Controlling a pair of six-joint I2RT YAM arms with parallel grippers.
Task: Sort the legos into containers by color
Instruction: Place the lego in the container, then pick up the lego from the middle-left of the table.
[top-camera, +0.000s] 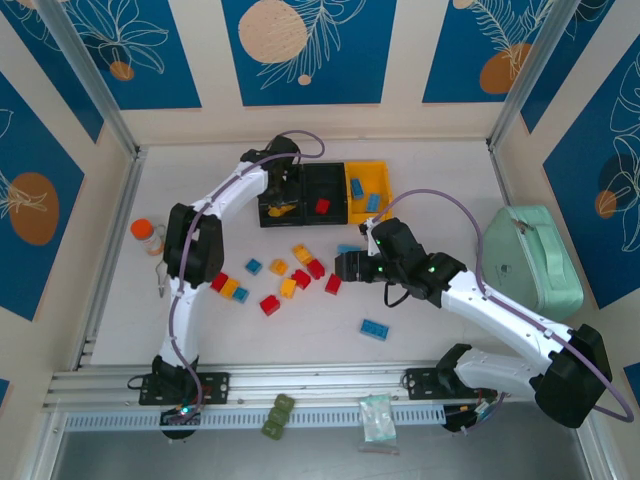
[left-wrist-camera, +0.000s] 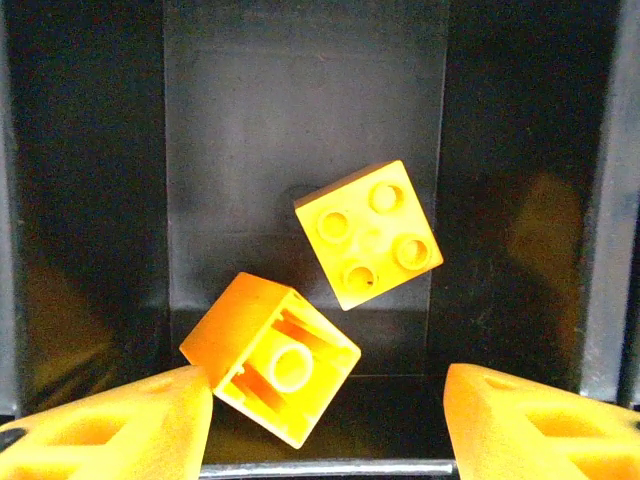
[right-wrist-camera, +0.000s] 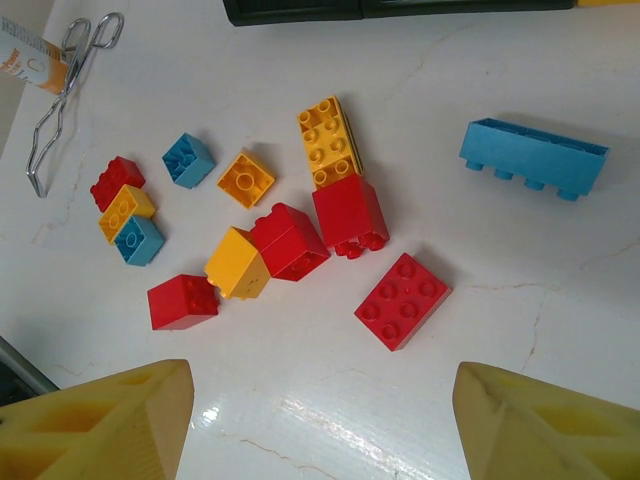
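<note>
The containers stand in a row at the back: a left black bin (top-camera: 268, 212), a middle black bin (top-camera: 327, 182) and a yellow bin (top-camera: 370, 172). My left gripper (left-wrist-camera: 330, 425) hangs open over the left black bin (left-wrist-camera: 300, 110), where two yellow-orange legos lie: one studs up (left-wrist-camera: 370, 235), one tipped over (left-wrist-camera: 270, 357) beside my left finger (left-wrist-camera: 120, 430). My right gripper (right-wrist-camera: 320, 420) stands open above the table, just short of a red six-stud brick (right-wrist-camera: 402, 300). Beyond it lies a loose group of red, yellow and blue legos (right-wrist-camera: 290, 240), with a long blue brick (right-wrist-camera: 533, 157) to the right.
A red brick (top-camera: 322, 206) lies in the middle bin and blue bricks (top-camera: 372, 202) in the yellow bin. One blue brick (top-camera: 375, 329) sits alone near the front. An orange-capped bottle (top-camera: 147, 235) and metal tongs (right-wrist-camera: 70, 80) lie left, a mint-green case (top-camera: 535, 262) right, and olive blocks (top-camera: 277, 416) on the rail.
</note>
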